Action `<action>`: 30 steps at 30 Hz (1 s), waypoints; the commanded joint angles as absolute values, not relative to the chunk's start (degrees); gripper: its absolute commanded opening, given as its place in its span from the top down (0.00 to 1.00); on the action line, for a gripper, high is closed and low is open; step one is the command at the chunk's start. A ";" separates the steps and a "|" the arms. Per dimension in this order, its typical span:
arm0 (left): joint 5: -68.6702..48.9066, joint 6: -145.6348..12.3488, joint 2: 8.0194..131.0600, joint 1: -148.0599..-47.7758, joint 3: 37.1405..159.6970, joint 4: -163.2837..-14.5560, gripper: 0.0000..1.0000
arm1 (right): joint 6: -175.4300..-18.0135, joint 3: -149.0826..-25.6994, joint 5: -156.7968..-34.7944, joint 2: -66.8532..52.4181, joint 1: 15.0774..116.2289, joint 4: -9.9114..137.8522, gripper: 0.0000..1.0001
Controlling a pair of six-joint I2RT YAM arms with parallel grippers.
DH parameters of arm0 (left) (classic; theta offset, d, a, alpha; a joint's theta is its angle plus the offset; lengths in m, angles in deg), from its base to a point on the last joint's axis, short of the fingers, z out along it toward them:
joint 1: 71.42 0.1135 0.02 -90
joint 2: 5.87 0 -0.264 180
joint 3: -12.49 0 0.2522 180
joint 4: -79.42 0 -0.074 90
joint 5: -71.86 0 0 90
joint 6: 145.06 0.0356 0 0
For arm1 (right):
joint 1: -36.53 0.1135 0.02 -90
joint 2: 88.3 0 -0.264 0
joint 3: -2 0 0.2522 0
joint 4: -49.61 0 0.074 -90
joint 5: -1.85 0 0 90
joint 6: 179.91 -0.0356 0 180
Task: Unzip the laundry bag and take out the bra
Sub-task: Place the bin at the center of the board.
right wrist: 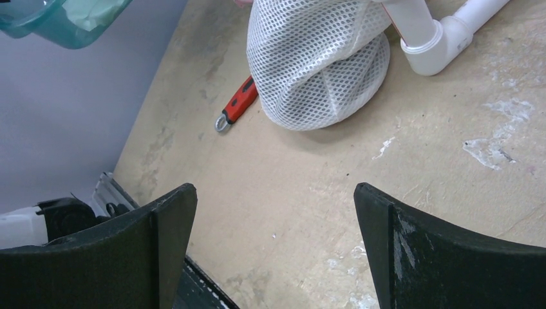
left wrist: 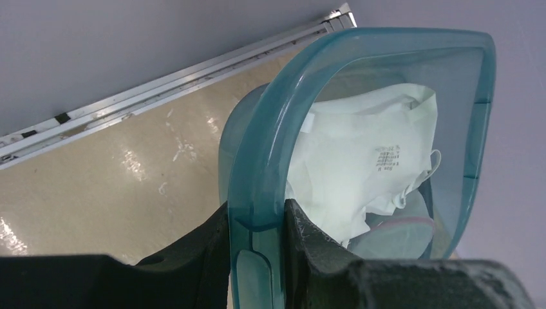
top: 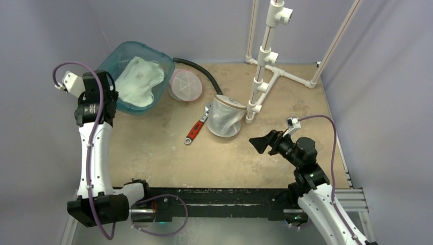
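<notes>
The white mesh laundry bag [top: 226,116] lies mid-table against the PVC stand and also shows in the right wrist view [right wrist: 315,64]; I cannot see its zipper. A white padded garment [top: 138,81] that looks like the bra lies in the teal plastic tub [top: 164,55] at the back left, and it also shows in the left wrist view [left wrist: 360,161]. My left gripper [top: 110,89] is shut on the tub's near-left rim [left wrist: 277,129], one finger outside and one inside [left wrist: 257,209]. My right gripper [top: 260,143] is open and empty, hovering right of the bag [right wrist: 273,193].
A round pink-rimmed mesh piece [top: 186,85] leans beside the tub. A red-handled wrench [top: 196,130] lies left of the bag. A black hose [top: 201,71] curves behind it. The white PVC pipe frame [top: 265,66] stands at the back right.
</notes>
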State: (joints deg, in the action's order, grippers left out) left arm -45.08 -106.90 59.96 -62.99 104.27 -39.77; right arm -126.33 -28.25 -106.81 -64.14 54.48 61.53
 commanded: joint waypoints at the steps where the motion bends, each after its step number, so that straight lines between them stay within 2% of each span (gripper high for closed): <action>1: -38.46 -110.22 55.26 -59.17 99.49 -49.46 1.00 | -126.28 -27.02 -110.21 -65.03 54.54 61.07 0.05; 10: -34.33 -118.95 52.28 -50.65 73.24 -60.22 1.00 | -126.28 -27.23 -110.48 -64.57 54.54 61.01 0.05; 19: -37.79 -126.76 50.60 -50.08 63.96 -63.76 1.00 | -127.11 -27.47 -109.29 -62.81 54.62 60.05 0.05; 25: -41.39 -127.85 54.24 -49.74 62.23 -67.31 0.98 | -128.06 -28.38 -108.59 -59.11 54.57 57.06 0.05; 26: -41.46 -127.79 55.18 -49.71 62.32 -67.25 0.91 | -127.94 -28.70 -108.55 -58.26 54.57 56.72 0.05; 27: -41.22 -127.23 55.96 -49.65 62.68 -67.14 0.74 | -127.65 -28.98 -108.55 -57.53 54.57 56.62 0.05; 30: -40.25 -124.79 55.58 -49.68 63.66 -65.15 0.34 | -126.46 -30.10 -107.86 -56.31 54.56 57.20 0.05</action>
